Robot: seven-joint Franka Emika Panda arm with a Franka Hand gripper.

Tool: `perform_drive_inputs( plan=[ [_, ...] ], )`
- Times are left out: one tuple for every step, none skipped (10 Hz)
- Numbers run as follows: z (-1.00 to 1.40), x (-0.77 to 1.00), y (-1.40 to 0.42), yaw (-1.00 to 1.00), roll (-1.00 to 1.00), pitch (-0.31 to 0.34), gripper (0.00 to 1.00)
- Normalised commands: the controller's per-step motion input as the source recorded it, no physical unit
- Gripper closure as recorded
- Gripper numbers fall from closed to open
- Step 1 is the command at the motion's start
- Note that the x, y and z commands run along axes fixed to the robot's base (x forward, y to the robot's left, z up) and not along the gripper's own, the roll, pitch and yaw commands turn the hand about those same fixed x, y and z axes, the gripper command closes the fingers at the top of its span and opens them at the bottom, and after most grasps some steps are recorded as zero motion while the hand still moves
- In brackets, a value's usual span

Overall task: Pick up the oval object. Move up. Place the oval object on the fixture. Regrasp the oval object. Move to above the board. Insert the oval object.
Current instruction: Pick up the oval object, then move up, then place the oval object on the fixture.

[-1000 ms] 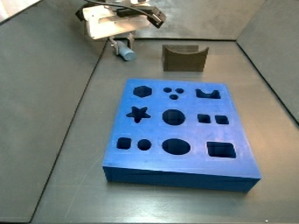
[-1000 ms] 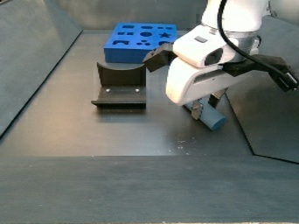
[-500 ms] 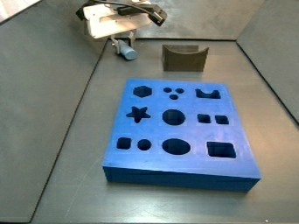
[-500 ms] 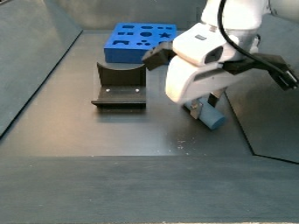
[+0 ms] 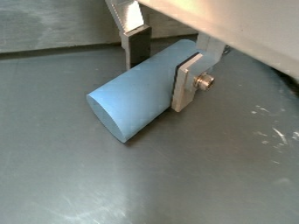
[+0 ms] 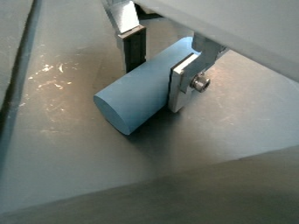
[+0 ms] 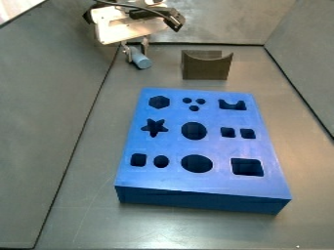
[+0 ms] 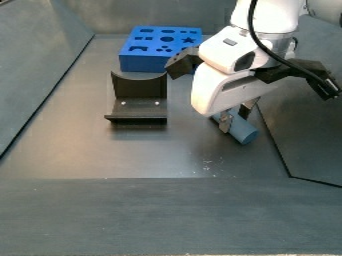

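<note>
The oval object (image 5: 131,98) is a pale blue-grey peg lying lengthwise between my fingers in both wrist views (image 6: 135,94). My gripper (image 5: 160,70) is shut on it: the dark pad of one finger (image 5: 135,48) and the silver plate of the other (image 5: 187,77) press its two sides. In both side views the gripper (image 7: 133,47) holds the peg (image 7: 137,59) just above the floor near a side wall. The olive-brown fixture (image 7: 205,64) stands a short way off, and the blue board (image 7: 170,148) lies further out. In the opposite side view the gripper (image 8: 235,120) and peg (image 8: 242,130) sit beside the fixture (image 8: 136,97).
Grey walls close in the work area, and one runs right beside the gripper. The white arm body (image 8: 227,75) hides part of the floor. The board (image 8: 138,56) has several dark shaped holes. Scratch marks (image 6: 52,74) show on the floor near the peg.
The gripper and the peg have stayed just above the floor. Fixture and board have not moved.
</note>
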Motion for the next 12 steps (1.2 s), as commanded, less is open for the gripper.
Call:
perform_drive_inputs(
  plan=[
    [0.0,0.0,0.0,0.0,0.0,0.0,1.0],
    [0.0,0.0,0.0,0.0,0.0,0.0,1.0],
    [0.83,0.0,0.0,0.0,0.0,0.0,1.0],
    [0.83,0.04,0.03,0.03,0.0,-0.011,1.0],
    [0.76,0.01,0.02,0.03,0.0,0.01,1.0],
    [0.67,0.0,0.02,0.02,0.0,0.029,1.0],
    [0.52,-0.01,0.01,0.01,0.01,0.049,1.0],
    [0.39,-0.01,0.01,0.0,0.01,0.052,1.0],
    [0.26,-0.02,0.0,-0.01,0.03,0.049,1.0],
    [1.0,0.0,0.0,0.0,0.0,0.0,1.0],
    [1.0,0.0,0.0,-0.01,0.01,0.006,1.0],
    [1.0,0.0,0.0,-0.01,0.01,0.023,1.0]
  ],
)
